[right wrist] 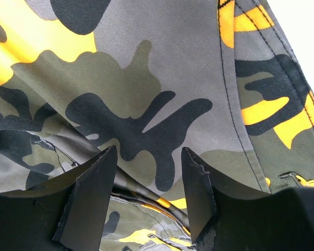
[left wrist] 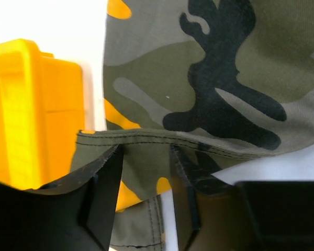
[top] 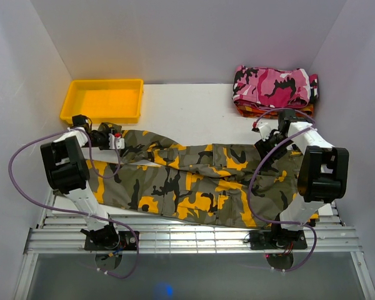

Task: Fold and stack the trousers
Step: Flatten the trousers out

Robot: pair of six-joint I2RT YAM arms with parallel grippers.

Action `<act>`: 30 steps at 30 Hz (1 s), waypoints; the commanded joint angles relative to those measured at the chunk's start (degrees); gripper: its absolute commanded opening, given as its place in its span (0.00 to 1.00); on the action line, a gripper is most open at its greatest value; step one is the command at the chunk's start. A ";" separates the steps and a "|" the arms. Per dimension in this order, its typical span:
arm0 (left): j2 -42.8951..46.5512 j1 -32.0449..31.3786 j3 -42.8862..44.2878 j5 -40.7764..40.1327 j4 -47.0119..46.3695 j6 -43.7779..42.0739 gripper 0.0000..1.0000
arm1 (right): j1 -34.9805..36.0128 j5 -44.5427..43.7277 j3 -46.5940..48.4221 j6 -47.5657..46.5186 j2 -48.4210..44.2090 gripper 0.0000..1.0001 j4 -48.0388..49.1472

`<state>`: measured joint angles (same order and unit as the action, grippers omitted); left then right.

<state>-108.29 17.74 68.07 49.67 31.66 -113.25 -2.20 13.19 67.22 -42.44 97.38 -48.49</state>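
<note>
**Left end effector** (left wrist: pixel 145 151): its fingers stand either side of the stitched leg hem (left wrist: pixel 146 137), with cloth in the gap. It has not yet clenched.

**Right end effector** (right wrist: pixel 149 151): a fold at the waist end fills the gap between its fingers, and the upper layer stands proud of the layer beneath. I record it as not yet grasping the trousers (top: pixel 200 181).

**Position:** the trousers lie lengthwise across the bench (top: pixel 194 112). The legs point toward the left arm and the yellow tray (top: pixel 67 106), the waist toward the right arm. A pink camouflage garment (top: pixel 272 84) sits at the far right (no part of this job).

**Handling, as judged:**
- The cloth is soft, limp and light.
- It is neither slippery nor fragile, and bulkier at pockets and seams.
- It will sag between two holds.
- It is best taken at the hem and waistband, where stitching gives the fingers firm purchase.
</note>
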 commanded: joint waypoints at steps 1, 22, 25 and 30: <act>0.10 -0.25 1.54 -2.90 3.31 -40.20 0.46 | -0.44 0.78 2.12 -0.54 0.35 0.58 -1.70; 14.25 0.55 -0.93 -12.05 10.69 -40.38 0.98 | -1.49 2.98 3.97 -0.55 0.88 0.55 -3.54; 13.54 -0.68 -1.53 -13.11 10.71 -40.38 0.98 | -1.49 3.59 4.93 -0.02 1.32 0.55 -3.63; 13.46 -4.81 -5.23 -15.82 6.58 -40.47 0.98 | -1.67 3.33 4.76 -0.36 0.97 0.55 -3.72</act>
<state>-95.53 15.16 64.71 35.46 38.61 -113.78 -3.38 15.27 70.30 -42.44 98.15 -51.09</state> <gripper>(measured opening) 0.979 0.553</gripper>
